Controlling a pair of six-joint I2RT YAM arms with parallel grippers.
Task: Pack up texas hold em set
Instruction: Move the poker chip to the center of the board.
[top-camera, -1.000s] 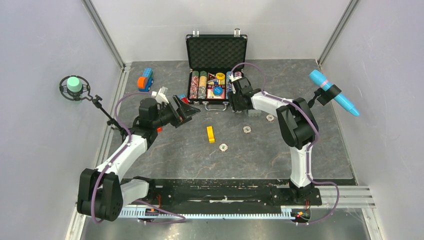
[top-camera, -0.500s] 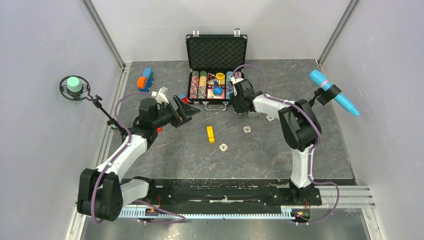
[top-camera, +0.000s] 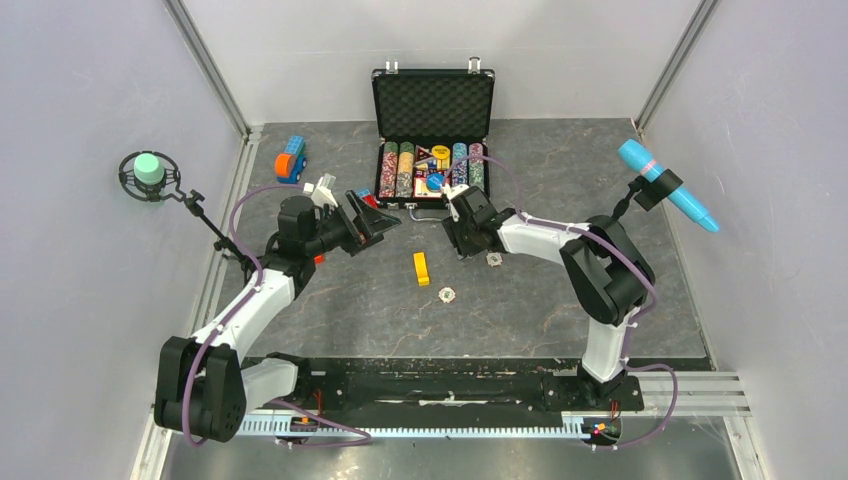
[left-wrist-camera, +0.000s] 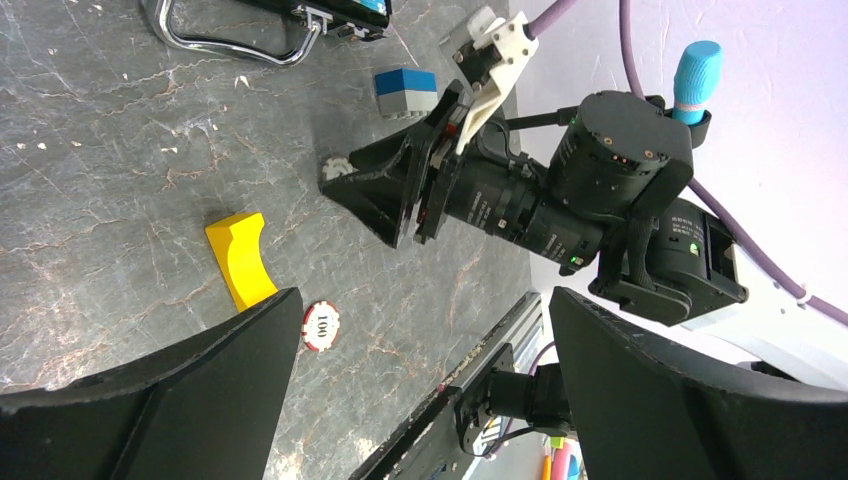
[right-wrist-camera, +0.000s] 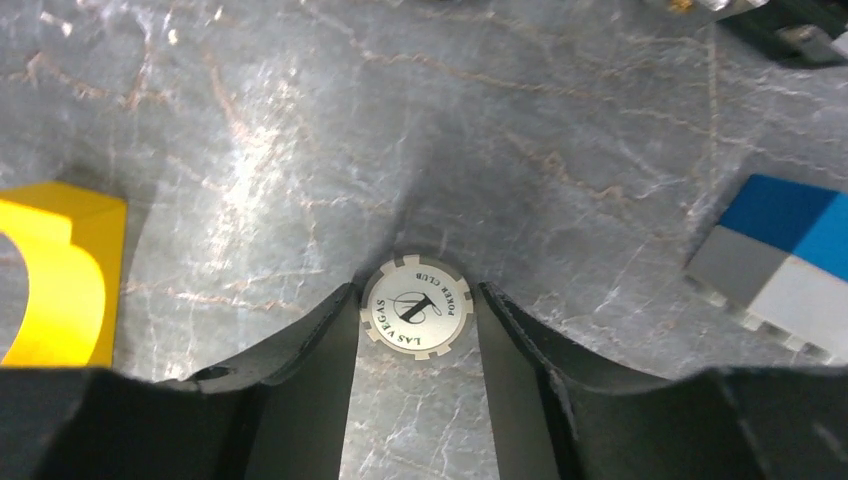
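I read the right gripper (right-wrist-camera: 415, 302) clamped on a round grey pale-edged plastic poker chip (right-wrist-camera: 416, 308), gripped at both edges. The left gripper (left-wrist-camera: 423, 296) stands wide apart.

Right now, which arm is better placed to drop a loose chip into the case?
Right. The right pincer grips a pale chip by its edges, just in front of the open case. The left pincer hangs wide open, holding nothing.
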